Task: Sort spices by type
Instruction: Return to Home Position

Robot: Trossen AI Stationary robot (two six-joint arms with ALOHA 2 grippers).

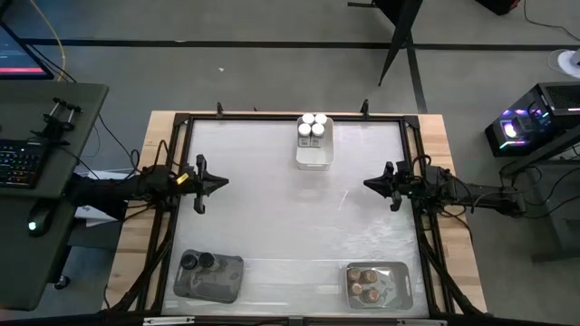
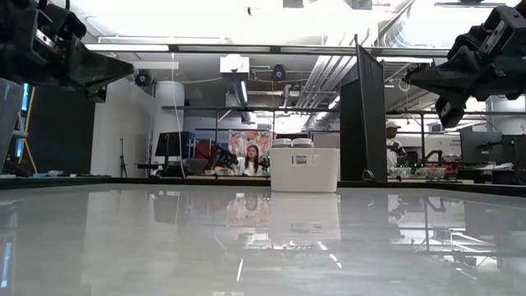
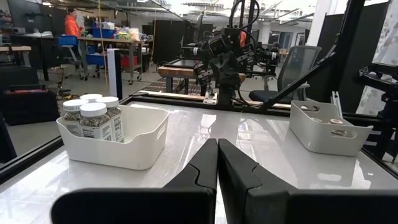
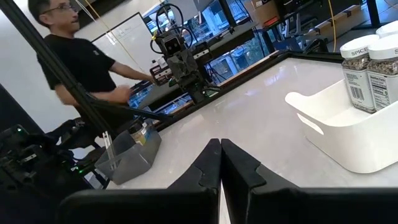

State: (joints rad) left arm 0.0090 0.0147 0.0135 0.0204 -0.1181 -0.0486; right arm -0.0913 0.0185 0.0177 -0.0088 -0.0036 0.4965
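White-topped spice jars (image 1: pixel 314 125) sit in the white plastic tray (image 1: pixel 314 158), black-topped jars (image 1: pixel 198 262) in the gray bin (image 1: pixel 225 281), brown-topped jars (image 1: pixel 364 279) in the clear tray (image 1: pixel 404 288). The left end effector (image 1: pixel 218 182) and right end effector (image 1: pixel 370 184) are pinched closed, empty. Swinging low might bump a tray.

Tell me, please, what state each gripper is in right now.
Left gripper: shut, empty, above the table left side.
Right gripper: shut, empty, above the right side.
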